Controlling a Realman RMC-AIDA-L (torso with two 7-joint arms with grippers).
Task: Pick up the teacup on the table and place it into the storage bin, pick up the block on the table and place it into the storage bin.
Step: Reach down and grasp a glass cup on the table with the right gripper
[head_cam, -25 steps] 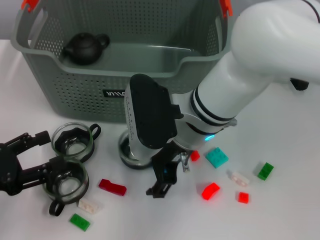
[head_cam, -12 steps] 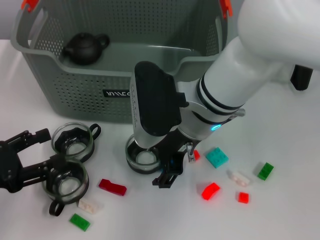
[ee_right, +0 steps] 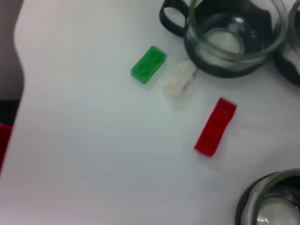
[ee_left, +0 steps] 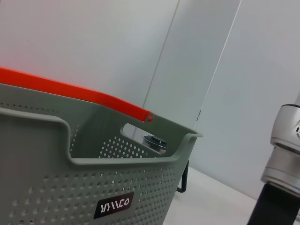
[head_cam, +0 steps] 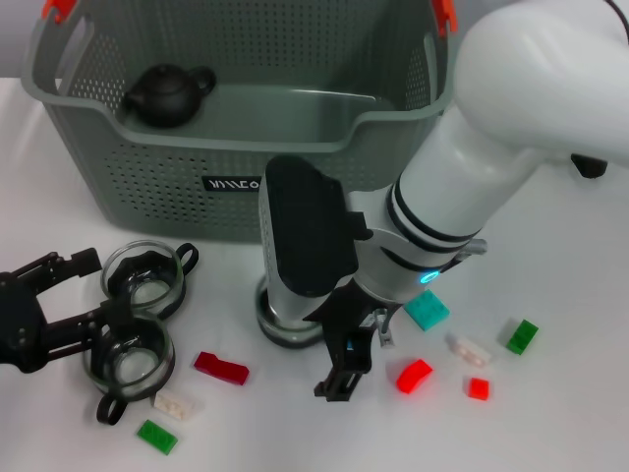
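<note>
right claw [head_cam: 346,362]: low over the surface [head_cam: 550,413] by a teacup [head_cam: 285,320], can't tell its grip
left claw [head_cam: 98,295]: spread wide beside two teacups [head_cam: 133,324]
storage bin [head_cam: 236,118]: far side, black teapot [head_cam: 167,93] inside

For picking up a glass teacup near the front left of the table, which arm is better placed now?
The left, probably. The left gripper sits with open fingers beside the two glass teacups there. The right gripper hangs over the blocks, nearer the dark red block and a third cup.

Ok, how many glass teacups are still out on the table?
3. One stands before the storage bin at the left, one sits just nearer beside the left gripper, and one is mostly hidden under the right arm. More may be hidden.
</note>
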